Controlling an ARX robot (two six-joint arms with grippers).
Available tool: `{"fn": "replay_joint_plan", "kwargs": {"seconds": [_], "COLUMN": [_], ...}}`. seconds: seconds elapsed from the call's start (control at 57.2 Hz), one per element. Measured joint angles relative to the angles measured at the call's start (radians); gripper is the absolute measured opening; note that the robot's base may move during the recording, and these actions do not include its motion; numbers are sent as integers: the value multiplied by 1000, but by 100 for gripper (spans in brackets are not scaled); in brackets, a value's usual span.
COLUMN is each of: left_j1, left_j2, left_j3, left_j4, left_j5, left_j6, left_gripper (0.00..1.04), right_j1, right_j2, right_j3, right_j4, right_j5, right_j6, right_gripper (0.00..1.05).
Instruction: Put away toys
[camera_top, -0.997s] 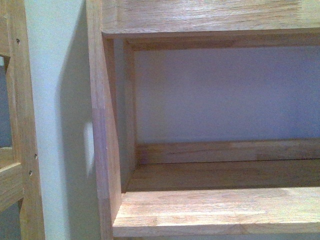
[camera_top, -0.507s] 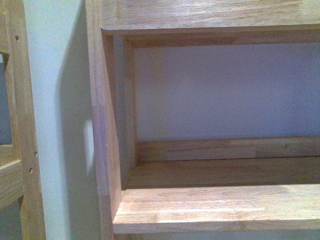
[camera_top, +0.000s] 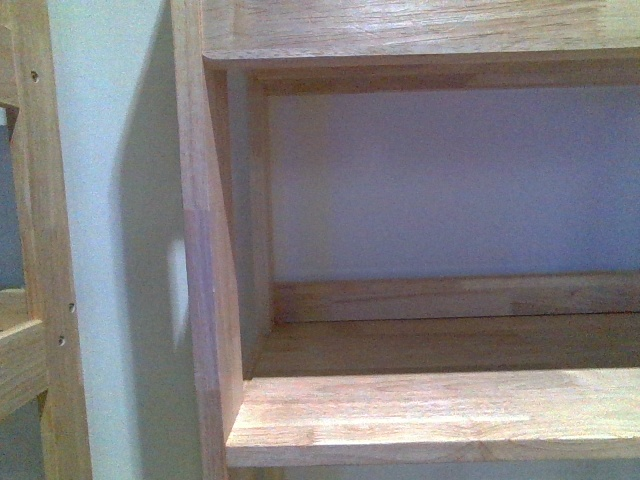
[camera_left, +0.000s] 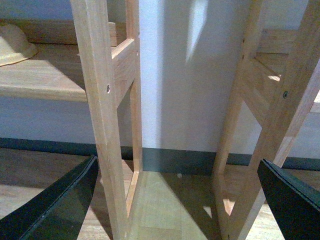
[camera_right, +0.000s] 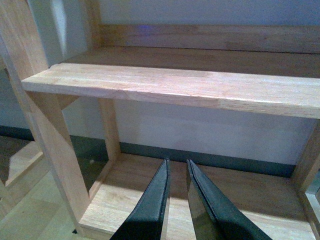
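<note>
Right claw (camera_right: 175, 167) sits nearest in its wrist cam: two black tapered fingers (camera_right: 150, 210) drawn almost together, only a thin slit between them, nothing held. Just beyond the tips lies the bottom board (camera_right: 240, 200) of a light wooden shelf unit, w/ a dark grey skirting strip (camera_right: 200, 157) along the wall behind it. Above that runs a pale wood shelf plank (camera_right: 175, 85), bare on top, backed by a low wooden rail (camera_right: 210, 37).

Left claw (camera_left: 177, 187) is spread wide — one black finger (camera_left: 60, 205) at each lower corner of its wrist cam, nothing between them. Past the fingers stand two slim wooden uprights (camera_left: 100, 110) of neighbouring shelf units, w/ a pale grey-white wall (camera_left: 185, 90) showing in the gap and wood-look flooring (camera_left: 160, 200) below. Farther off, on the shelf board (camera_left: 45, 75) beyond one upright, a pale tan rounded shape (camera_left: 15, 45) shows at the frame edge — prob. a straw hat, though only a small part is visible and its details can't be made out.

Front cam: neither arm in view. Close up is the front edge of a wooden shelf plank (camera_top: 430, 415), a side post (camera_top: 205, 280) beside it, then the bare compartment w/ its back rail (camera_top: 450, 297) and the wall (camera_top: 450, 180) behind.
</note>
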Motion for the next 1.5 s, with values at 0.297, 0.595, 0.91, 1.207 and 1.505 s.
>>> {"fn": "replay_joint_plan", "kwargs": {"seconds": [0.297,0.595,0.91,1.207,1.505], "left_j1": [0,0,0,0,0], "left_j2": [0,0,0,0,0], "left_j3": [0,0,0,0,0], "left_j4": [0,0,0,0,0], "left_j5": [0,0,0,0,0], "left_j6": [0,0,0,0,0], "left_gripper": [99,99,99,99,99], "right_j1": [0,0,0,0,0], "right_j2": [0,0,0,0,0], "right_j3": [0,0,0,0,0], "right_j4": [0,0,0,0,0], "right_j5": [0,1,0,0,0], "right_j6": [-1,3,-2,-2,-2], "right_gripper": [56,105,104,104,104]}}
